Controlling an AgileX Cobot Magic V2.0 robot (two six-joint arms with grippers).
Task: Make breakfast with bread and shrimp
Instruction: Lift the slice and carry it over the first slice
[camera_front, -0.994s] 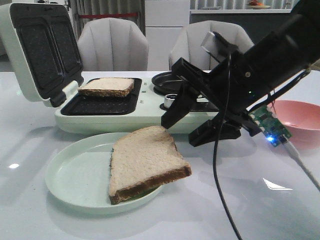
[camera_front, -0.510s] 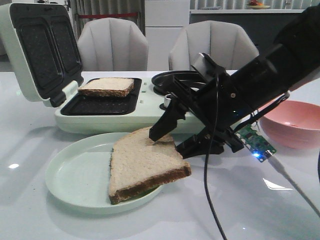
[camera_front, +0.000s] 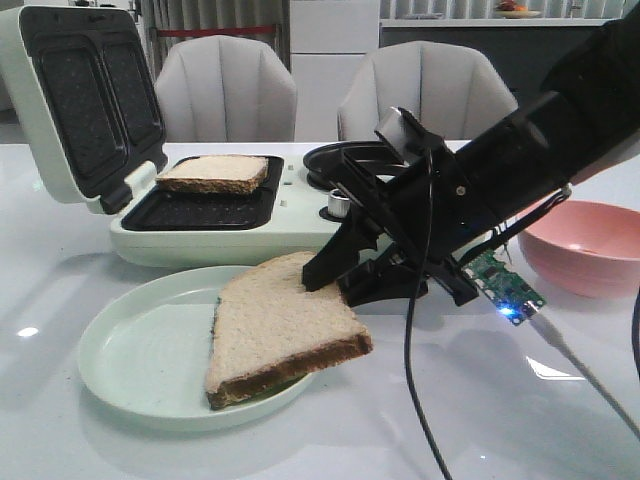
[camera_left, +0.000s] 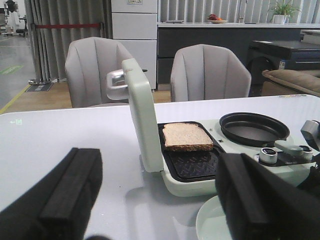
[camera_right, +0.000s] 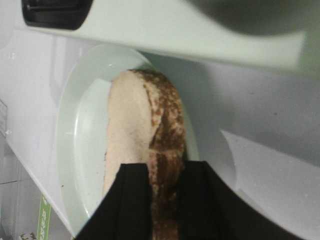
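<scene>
Pale-green plate (camera_front: 130, 355) holds one bread slice (camera_front: 280, 325); sandwich maker (camera_front: 215, 225) another.

One bread slice (camera_front: 283, 330) tilted over plate (camera_front: 130, 355), another (camera_front: 213, 172) in sandwich maker (camera_front: 200, 225).

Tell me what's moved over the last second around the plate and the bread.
The right gripper came down and leftward from above the table and closed its fingers around the near slice of bread at its crust edge. Slice and plate both slid slightly left. The other slice in the open sandwich maker and the pink bowl stayed put.
</scene>
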